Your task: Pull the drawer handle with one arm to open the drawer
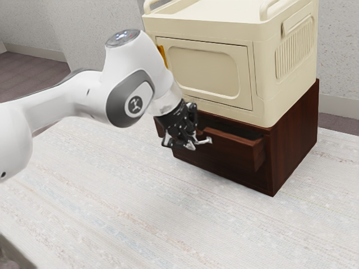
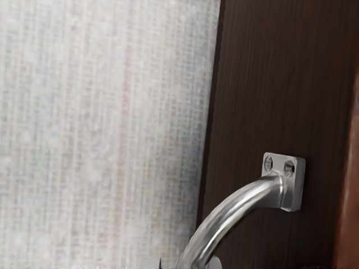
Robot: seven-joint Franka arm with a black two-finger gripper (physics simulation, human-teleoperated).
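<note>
Here's my claw (image 1: 180, 144) mid-frame, right at the silver handle (image 1: 203, 141) so a backward pull can draw the drawer (image 1: 231, 147), partly out just right of centre — spread or pinching, I can't tell.

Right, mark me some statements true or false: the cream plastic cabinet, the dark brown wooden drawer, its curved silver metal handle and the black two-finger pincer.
1. The cream plastic cabinet rests on top of the dark brown wooden cabinet. True.
2. The dark brown wooden drawer is fully shut. False: it stands partly out.
3. The black two-finger pincer is at the silver metal handle. True.
4. The handle is straight all along. False: it curves out from its mounting plate.
</note>
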